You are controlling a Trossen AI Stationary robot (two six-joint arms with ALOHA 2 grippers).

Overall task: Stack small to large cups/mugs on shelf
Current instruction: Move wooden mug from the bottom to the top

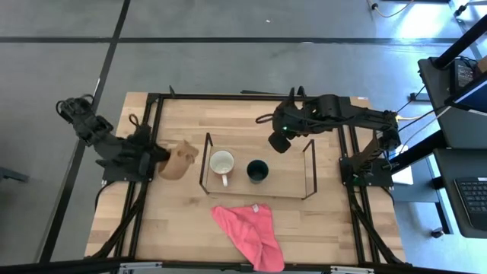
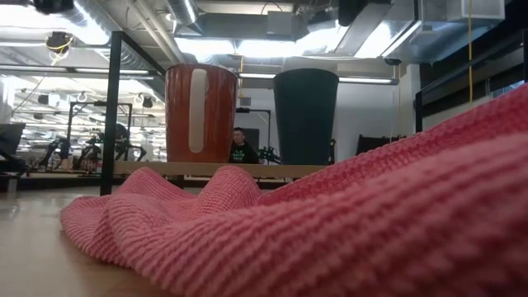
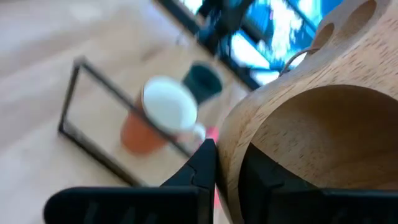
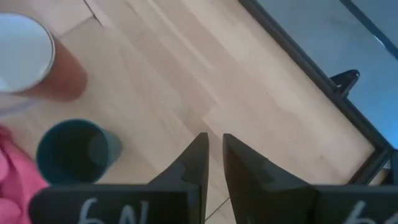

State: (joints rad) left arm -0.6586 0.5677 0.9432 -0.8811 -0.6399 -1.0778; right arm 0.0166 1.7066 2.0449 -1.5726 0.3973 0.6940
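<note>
Tan wooden cup (image 1: 178, 160) is clamped by its rim in the left gripper (image 1: 158, 156), one finger inside the wall and one outside (clear in the left wrist view). It hangs tilted, just outside the shelf's (image 1: 308, 169) near end frame.

Ahead of that gripper, inside the shelf: red mug (image 1: 222, 163) with white interior, then dark green cup (image 1: 257, 170) just beyond it, both upright, side by side, not touching.

Progress, judged: two vessels are on the shelf, the third is in hand; its placing is left.

Right gripper (image 1: 277, 142) hovers above the shelf's far edge, the green cup near and below it; fingers narrow, nearly together, holding nothing. Pink cloth (image 1: 249, 230) lies in front of the shelf, untouched.
</note>
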